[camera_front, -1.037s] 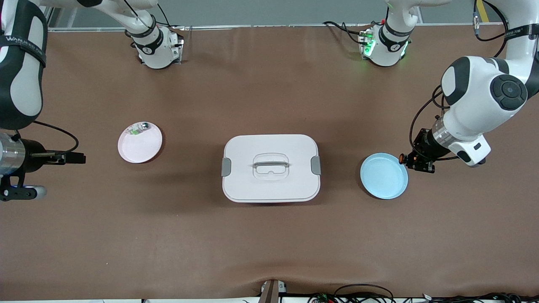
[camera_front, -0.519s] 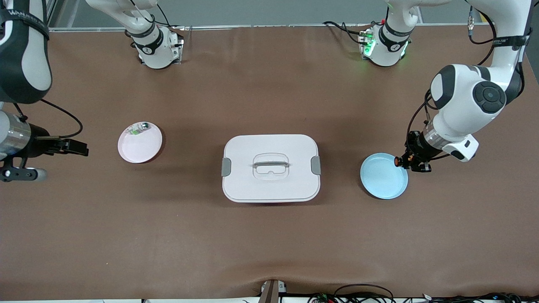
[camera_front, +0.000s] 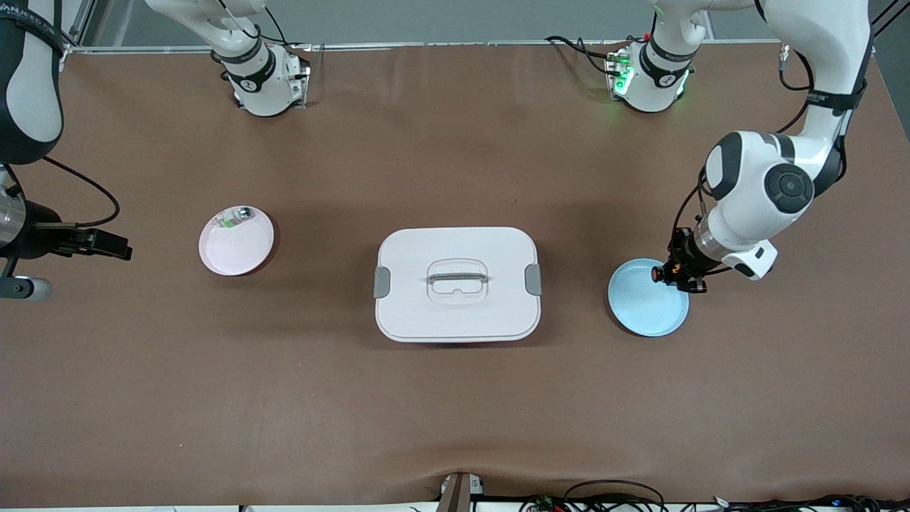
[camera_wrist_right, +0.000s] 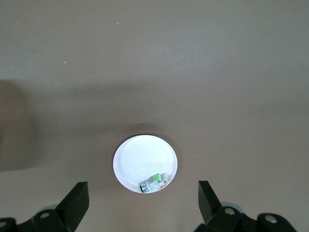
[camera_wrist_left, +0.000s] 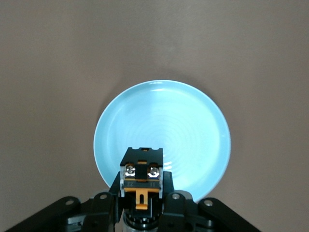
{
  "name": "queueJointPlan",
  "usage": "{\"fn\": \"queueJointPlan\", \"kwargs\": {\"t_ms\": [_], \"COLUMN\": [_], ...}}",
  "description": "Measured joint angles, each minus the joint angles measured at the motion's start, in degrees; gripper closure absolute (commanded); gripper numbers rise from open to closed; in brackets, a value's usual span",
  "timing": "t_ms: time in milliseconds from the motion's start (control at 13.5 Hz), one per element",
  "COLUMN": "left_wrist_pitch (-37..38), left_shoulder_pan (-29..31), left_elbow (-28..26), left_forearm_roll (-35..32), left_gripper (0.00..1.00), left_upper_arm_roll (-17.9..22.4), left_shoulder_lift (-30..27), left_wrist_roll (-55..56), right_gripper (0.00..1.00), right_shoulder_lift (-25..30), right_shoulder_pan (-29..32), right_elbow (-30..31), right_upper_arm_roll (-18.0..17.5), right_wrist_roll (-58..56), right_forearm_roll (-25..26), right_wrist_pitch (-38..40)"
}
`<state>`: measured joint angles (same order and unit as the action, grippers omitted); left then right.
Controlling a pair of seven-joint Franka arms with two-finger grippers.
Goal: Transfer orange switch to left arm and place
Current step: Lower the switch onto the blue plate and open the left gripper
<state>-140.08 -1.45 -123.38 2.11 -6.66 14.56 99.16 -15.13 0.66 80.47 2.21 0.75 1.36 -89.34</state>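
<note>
My left gripper (camera_front: 675, 276) is shut on the orange switch (camera_front: 657, 273), a small black part with an orange end. It hangs over the rim of the blue plate (camera_front: 643, 302) at the left arm's end of the table. In the left wrist view the orange switch (camera_wrist_left: 142, 179) sits between the jaws above the blue plate (camera_wrist_left: 183, 125). My right gripper (camera_front: 114, 247) is open and empty, up over the table near the pink plate (camera_front: 234, 245) at the right arm's end. The box (camera_front: 456, 284) stands between the plates.
A small silver-and-green part (camera_front: 233, 215) lies on the pink plate's rim farthest from the front camera. It also shows in the right wrist view (camera_wrist_right: 154, 182) on the pink plate (camera_wrist_right: 140, 157). Both arm bases stand at the table's top edge.
My left gripper has carried the orange switch from beside the blue plate to over its rim. My right gripper has drawn back slightly and risen, away from the pink plate.
</note>
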Motion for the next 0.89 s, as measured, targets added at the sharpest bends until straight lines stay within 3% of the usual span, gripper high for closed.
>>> {"fn": "queueJointPlan", "kwargs": {"t_ms": [370,889], "left_wrist_pitch": [-0.63,-1.02], "left_shoulder_pan": [-0.05,-0.07], "left_elbow": [1.02,8.15], "left_forearm_roll": [-0.03,-1.02], "left_gripper": [1.0,1.0], "left_upper_arm_roll": [-0.07,-0.11], "left_shoulder_lift": [4.87,11.67], "left_wrist_roll": [-0.83,-1.11], "right_gripper": [0.0,0.0], "right_shoulder_lift": [0.56,1.05], "right_shoulder_pan": [0.61,1.6], "right_elbow": [-0.43,-2.1], "right_upper_arm_roll": [0.04,-0.1], "right_wrist_roll": [0.0,0.08], "right_forearm_roll": [-0.01,-0.92], "right_wrist_pitch": [-1.77,-2.26]}}
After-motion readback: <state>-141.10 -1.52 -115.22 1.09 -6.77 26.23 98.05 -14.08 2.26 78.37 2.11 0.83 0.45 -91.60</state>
